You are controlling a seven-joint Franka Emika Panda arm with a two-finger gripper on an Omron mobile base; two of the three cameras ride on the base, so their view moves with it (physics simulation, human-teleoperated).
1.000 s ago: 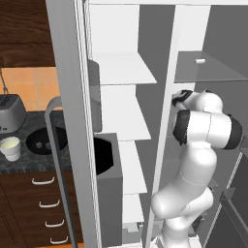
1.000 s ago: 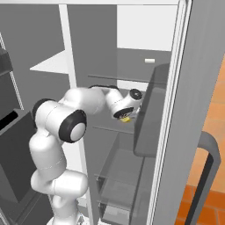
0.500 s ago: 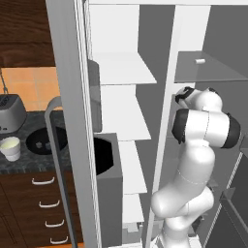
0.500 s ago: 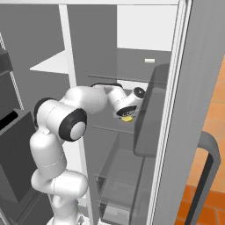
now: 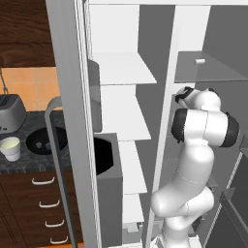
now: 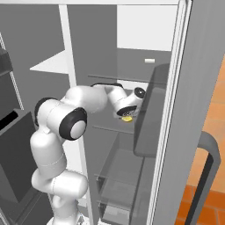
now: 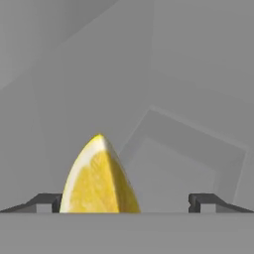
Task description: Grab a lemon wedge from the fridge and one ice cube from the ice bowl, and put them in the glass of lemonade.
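Observation:
The fridge (image 5: 121, 72) stands with its doors open, and my arm reaches into its right compartment (image 6: 132, 26). The lemon wedge (image 7: 99, 178), bright yellow with its point up, lies on a glass shelf directly in front of my gripper (image 7: 126, 202). It sits between the fingertips, close against the left fingertip (image 7: 47, 201). The jaws stand wide apart and hold nothing. From the right base, the hand hangs just over the wedge (image 6: 128, 118). The glass of lemonade (image 5: 10, 147) and the black ice bowl (image 5: 43, 141) stand on the counter at far left.
A silver toaster (image 5: 10, 112) stands behind the cup. The open left fridge door (image 5: 72, 135) rises between the counter and the arm. The right door (image 6: 193, 110) with its bin (image 6: 147, 118) hangs close beside the hand. Dark drawers (image 5: 46, 208) sit below the counter.
The hand has crept slightly deeper toward the wedge. Everything else stays put.

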